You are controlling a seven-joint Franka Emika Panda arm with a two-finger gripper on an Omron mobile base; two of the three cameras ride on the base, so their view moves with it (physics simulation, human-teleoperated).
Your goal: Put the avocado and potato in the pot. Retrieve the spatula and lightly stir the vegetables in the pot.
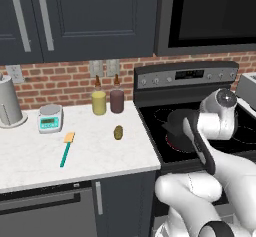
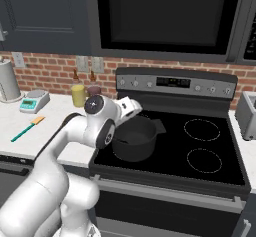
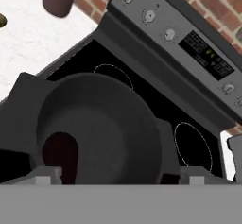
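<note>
The dark pot (image 2: 133, 150) stands on the stove's front left burner, also seen from the left (image 1: 173, 119). In the hand view I look down into the pot (image 3: 111, 119), where the purple-black avocado (image 3: 59, 155) lies against its wall. My gripper (image 3: 122, 175) hangs just above the pot, open, with its fingertips far apart and nothing between them. The white hand (image 2: 128, 106) sits over the pot's rim. The olive-yellow potato (image 1: 118, 132) lies on the white counter left of the stove. The teal-handled spatula (image 1: 66, 148) lies further left, blade pointing to the wall, and shows again (image 2: 25, 129) from the right.
A yellow bottle (image 1: 99, 102) and a maroon bottle (image 1: 117, 101) stand by the brick wall behind the potato. A small scale (image 1: 50, 118) and a grey canister (image 1: 9, 103) stand at the counter's back left. A grey appliance (image 2: 247, 114) sits right of the stove.
</note>
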